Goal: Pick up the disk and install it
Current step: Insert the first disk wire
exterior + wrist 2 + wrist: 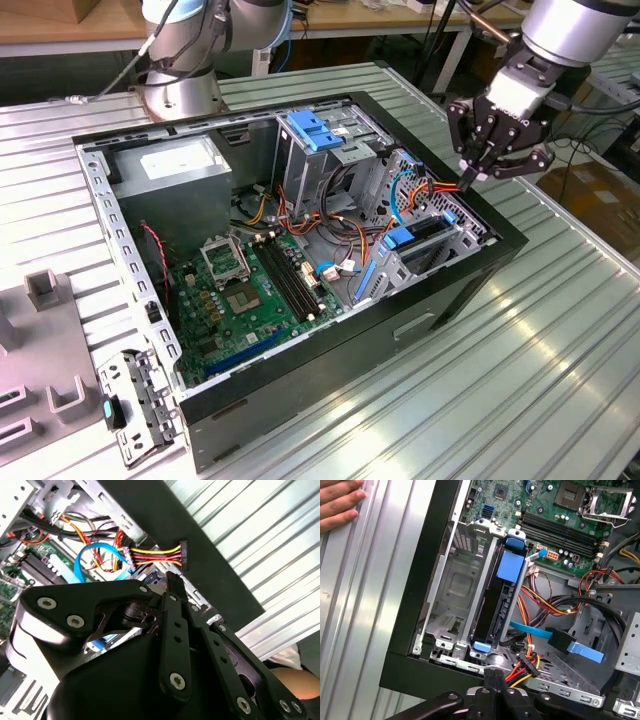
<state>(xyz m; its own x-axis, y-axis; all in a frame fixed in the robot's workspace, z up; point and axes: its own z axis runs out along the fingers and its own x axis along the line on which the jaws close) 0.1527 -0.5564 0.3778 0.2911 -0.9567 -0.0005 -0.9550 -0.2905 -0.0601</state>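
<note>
Jaws clenched on the red and yellow wires, the gripper (467, 183) at the exterior view's upper right should stay clear of the other cables (420, 190) beside the disk (492, 615), which looks seated in its bay.

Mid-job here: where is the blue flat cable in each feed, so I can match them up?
Exterior view: the blue flat cable curves inside the case, to the exterior view's left of the end effector.
Second wrist view: it loops beside the red and yellow wires.
First wrist view: it runs beside the disk.
Shared landmark: those wires, ending in a black plug.
</note>
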